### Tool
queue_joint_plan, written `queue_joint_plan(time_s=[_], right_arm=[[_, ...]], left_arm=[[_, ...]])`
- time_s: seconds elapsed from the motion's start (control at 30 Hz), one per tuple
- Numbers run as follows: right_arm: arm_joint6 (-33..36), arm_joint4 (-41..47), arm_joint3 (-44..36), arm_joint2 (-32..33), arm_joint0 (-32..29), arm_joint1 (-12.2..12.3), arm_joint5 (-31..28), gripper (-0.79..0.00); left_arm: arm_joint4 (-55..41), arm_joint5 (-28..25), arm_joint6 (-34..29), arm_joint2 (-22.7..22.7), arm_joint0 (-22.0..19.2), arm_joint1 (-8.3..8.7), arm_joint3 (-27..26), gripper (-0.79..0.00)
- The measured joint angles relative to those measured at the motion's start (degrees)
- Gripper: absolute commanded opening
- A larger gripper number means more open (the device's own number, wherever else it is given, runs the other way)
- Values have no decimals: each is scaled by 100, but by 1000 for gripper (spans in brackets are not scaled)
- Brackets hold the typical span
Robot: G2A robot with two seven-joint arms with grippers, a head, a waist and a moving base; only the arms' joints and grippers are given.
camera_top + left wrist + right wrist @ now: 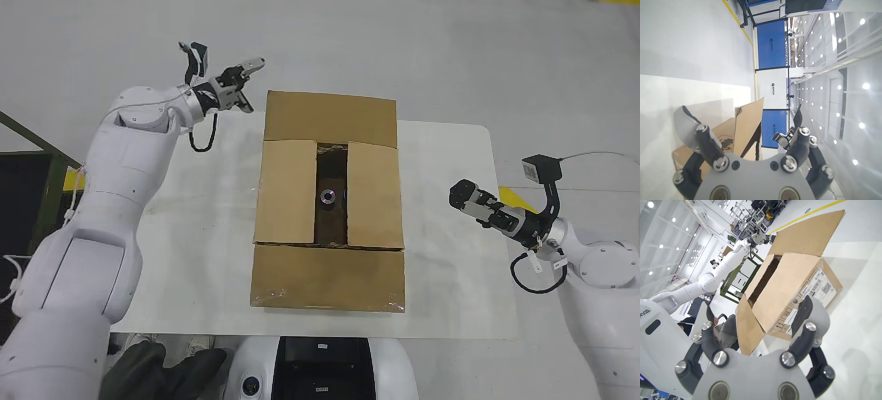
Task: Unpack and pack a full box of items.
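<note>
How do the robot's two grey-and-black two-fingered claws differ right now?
The left gripper hangs by the far left corner of the brown cardboard box; the right gripper sits beside the box's right side, above the white table. The left is nearest the raised far flap; the right faces the labelled side wall. Both are open and empty.

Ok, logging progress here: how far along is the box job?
Done: the box has its two end flaps opened out. In hand: nothing; the left gripper and right gripper hang open beside it. Left: side flaps mostly cover the opening, a round item sits inside; all unpacking and repacking.
</note>
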Motion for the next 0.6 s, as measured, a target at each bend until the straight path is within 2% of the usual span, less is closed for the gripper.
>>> queue_joint_plan(time_s=[0.33,0.6], right_arm=[[0,0,0,0,0,0,0,0],[0,0,0,0,0,0,0,0]], left_arm=[[-200,-182,-285,183,-281,-317,650,0],[-653,144,-625,98,-416,-490,950,0]])
